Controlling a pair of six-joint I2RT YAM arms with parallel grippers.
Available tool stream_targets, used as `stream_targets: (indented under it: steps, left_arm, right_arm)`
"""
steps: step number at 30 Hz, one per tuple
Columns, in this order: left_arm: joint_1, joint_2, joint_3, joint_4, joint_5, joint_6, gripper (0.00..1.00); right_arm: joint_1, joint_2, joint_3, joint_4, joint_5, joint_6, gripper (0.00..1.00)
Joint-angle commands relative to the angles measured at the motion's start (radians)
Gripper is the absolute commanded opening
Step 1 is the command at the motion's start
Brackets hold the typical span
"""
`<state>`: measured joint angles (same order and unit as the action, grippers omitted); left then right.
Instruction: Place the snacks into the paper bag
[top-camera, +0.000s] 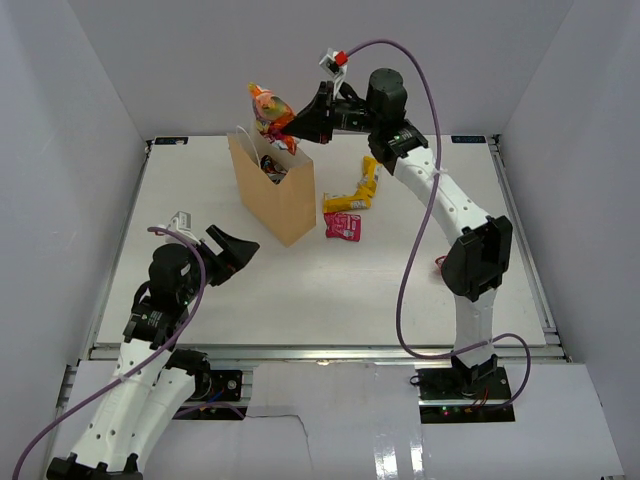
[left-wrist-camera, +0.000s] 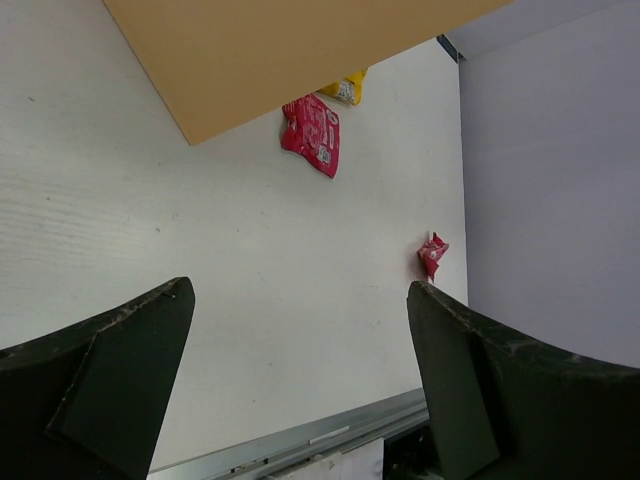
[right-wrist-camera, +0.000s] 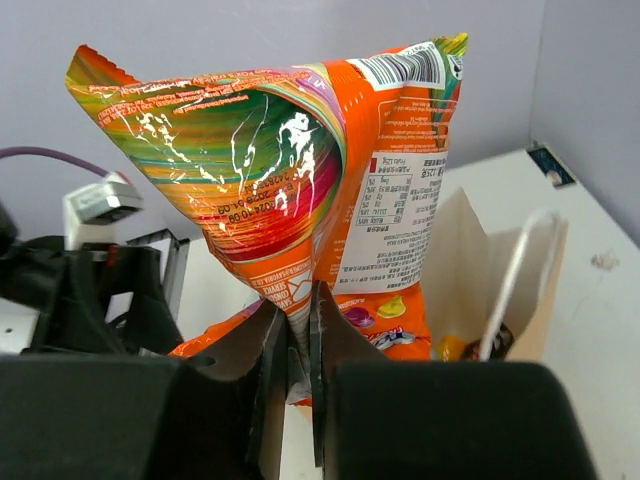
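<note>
"Orange packet (right-wrist-camera: 300, 180) — where is it?"

"In the air, pinched at its lower seam by the right gripper (right-wrist-camera: 298, 335), jaws clenched on it. The top view puts it above the far rim of the paper bag (top-camera: 275, 200). Not inside yet."

"Left side?"

"Left gripper (left-wrist-camera: 300, 390) hangs well above the table (top-camera: 330, 290) at the front left. Jaws are spread wide with nothing between them. It is well apart from the bag."

"Progress entry?"

"Partway, in my judgement. The bag stands upright with its mouth open. The right wrist view shows something dark brown and something yellow down inside, so some snacks are already in. One is in the grip, and several lie on the table."

"Count."

"Bag: one. Orange packet: one, held. Pink packet (top-camera: 344, 225): one, flat on the table just right of the bag. Yellow packets (top-camera: 368, 175): an L-shaped heap beyond the pink one, probably two touching, though from above I cannot rule out a single bent one. Small red packet (left-wrist-camera: 432, 255): one, alone toward the right side of the table, near the right arm. Inside the bag: at least two, the rest hidden by the wall."

"Left to do?"

"By my reckoning, drop the orange one in, then three or four more pick-ups."
</note>
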<state>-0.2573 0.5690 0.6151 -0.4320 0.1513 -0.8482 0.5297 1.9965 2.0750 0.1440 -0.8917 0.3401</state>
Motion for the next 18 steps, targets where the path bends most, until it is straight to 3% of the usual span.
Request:
stream_targets:
  steps: [1,5,15,18]
  left_arm:
    - [0.0,-0.006,-0.002,0.029,0.051,-0.006,0.98]
    - [0.0,0.015,0.0,0.052,0.094,-0.005,0.98]
    - [0.0,0.097,-0.011,0.122,0.177,-0.025,0.98]
    - [0.0,0.126,-0.017,0.145,0.212,-0.026,0.98]
  right_arm:
    - [-0.004,0.018,0.014,0.02,0.068,-0.015,0.08]
    - [-0.004,0.047,0.007,-0.01,0.083,-0.047,0.12]
    - [-0.004,0.01,-0.062,-0.053,0.105,-0.079,0.46]
    - [-0.008,-0.011,-0.064,-0.055,0.094,-0.078,0.49]
